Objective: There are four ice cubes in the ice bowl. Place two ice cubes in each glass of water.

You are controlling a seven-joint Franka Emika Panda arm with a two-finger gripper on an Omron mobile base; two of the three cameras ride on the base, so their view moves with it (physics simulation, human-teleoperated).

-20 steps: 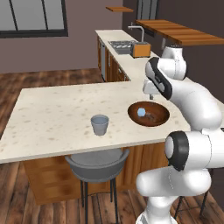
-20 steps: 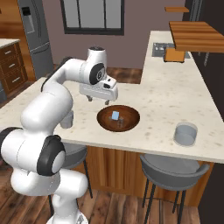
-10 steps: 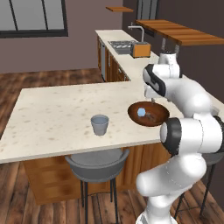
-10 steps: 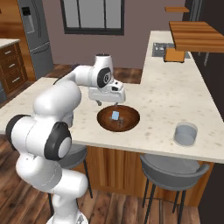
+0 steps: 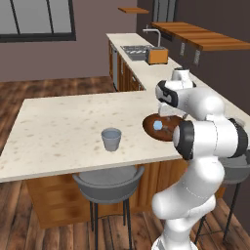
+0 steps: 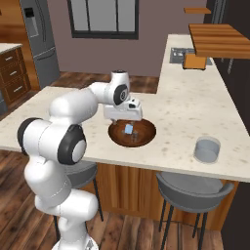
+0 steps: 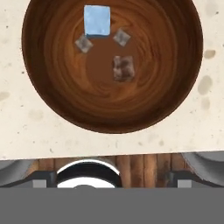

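Two dark finger tips barely clear the bottom of my hand view, so I cannot tell whether the jaws are apart or closed, and nothing sits between them. Below the gripper (image 6: pixel 128 117) I see the ice bowl (image 7: pixel 52 96), a round, shallow dish of dark reddish-brown wood with swirling grain. One ice cube (image 7: pixel 97 20) reads clearly as a pale blue square near the bowl's far wall; three smaller greyish, translucent ones (image 7: pixel 123 68) lie just beside it toward the middle. The bowl rests on the pale, speckled stone counter (image 6: pixel 205 107), close to its near edge, with bare stone open all round it. From the left base view a glass of water (image 5: pixel 112 139), short and tapered, stands well apart from the bowl near the same edge; a grey stool (image 5: pixel 108 183) tucks under there. My arm reaches forward, then bends sharply so the hand hangs over the bowl.
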